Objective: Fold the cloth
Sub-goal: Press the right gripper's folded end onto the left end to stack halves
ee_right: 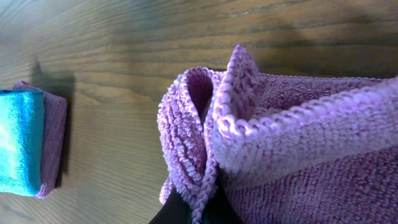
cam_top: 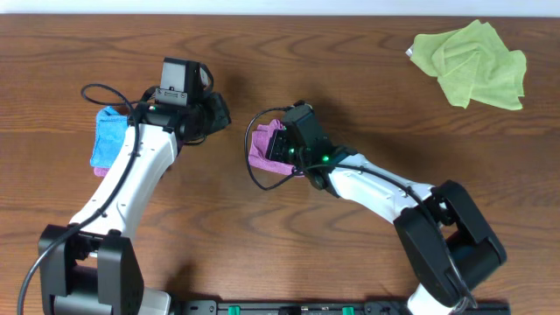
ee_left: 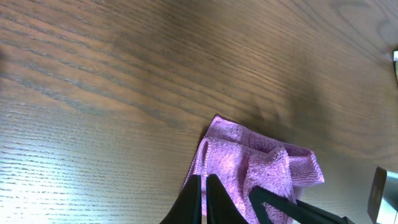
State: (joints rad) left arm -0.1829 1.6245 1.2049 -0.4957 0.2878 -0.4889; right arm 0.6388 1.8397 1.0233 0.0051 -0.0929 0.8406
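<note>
Pinching a bunched edge of the cloth [ee_right: 298,143] in the middle of the table [cam_top: 350,61], our right end effector [ee_right: 200,202] grips several layers. We judge one may slip free and skew the fold, and our left end effector [ee_left: 202,202], shut and seemingly empty nearby, cannot steady it.

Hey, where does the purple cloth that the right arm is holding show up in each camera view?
Overhead: the purple cloth sits just left of centre.
Left wrist: bottom centre, crumpled.
Right wrist: it fills the centre and right, with a fold pinched in the right gripper.
Shared landmark: the blue cloth, far left of it overhead and at the left edge in the right wrist view; the left wrist view does not show it.
</note>
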